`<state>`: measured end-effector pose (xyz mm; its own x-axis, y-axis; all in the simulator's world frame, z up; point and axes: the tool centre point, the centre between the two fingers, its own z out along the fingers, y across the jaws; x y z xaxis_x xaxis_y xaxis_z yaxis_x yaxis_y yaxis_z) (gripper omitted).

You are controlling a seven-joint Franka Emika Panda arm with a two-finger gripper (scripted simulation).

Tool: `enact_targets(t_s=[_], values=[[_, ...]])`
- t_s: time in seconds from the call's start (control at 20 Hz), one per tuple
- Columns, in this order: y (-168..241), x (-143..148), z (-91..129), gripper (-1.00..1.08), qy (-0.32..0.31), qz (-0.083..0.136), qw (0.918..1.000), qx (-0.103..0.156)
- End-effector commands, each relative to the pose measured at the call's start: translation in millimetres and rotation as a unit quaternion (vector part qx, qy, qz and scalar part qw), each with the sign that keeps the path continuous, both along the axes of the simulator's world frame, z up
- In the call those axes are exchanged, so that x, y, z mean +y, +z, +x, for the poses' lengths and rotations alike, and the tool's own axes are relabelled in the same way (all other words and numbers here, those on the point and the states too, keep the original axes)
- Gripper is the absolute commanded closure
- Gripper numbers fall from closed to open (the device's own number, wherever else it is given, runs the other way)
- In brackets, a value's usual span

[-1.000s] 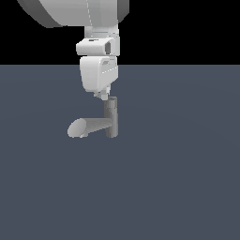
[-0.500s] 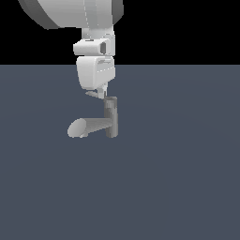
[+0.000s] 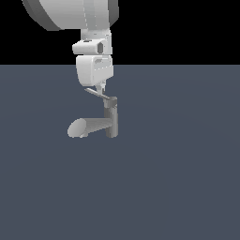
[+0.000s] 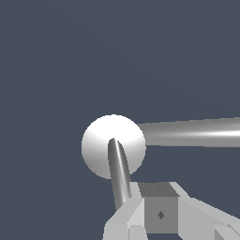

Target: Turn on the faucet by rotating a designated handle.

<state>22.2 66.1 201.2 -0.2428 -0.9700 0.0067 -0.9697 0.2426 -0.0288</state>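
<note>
Compared with a second earlier, the arm had slid a bit toward the exterior view's left, but the claw (image 3: 100, 87) still sat near the top of the post. The handle had turned; the rest of the faucet hadn't budged as far as I could see.

From the outside camera the claw's tips were just about on the handle, touching or nearly so; honestly couldn't tell which. Couldn't tell how far apart the jaws stood either: the white claw body hid them in that view, and the wrist view only caught one pale finger (image 4: 161, 211) at the edge of the picture, sitting just beside the near end of the handle (image 4: 119, 171).

The handle slanted up from the cap of the faucet (image 3: 105, 121) toward the exterior view's left, thin and flat. Below it the upright post stood on the dark blue-grey worktop (image 3: 178, 178), with the thick spout sticking out toward the exterior view's left, oval end facing the camera. In the wrist view the cap showed as a bright round disc with the spout running off sideways.
</note>
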Motion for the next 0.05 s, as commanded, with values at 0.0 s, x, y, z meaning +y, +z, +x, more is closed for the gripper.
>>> enact_targets(t_s=[0.0], values=[[-18.6, 55.5, -7.0, 1.08, 0.042, 0.006, 0.999, 0.013]])
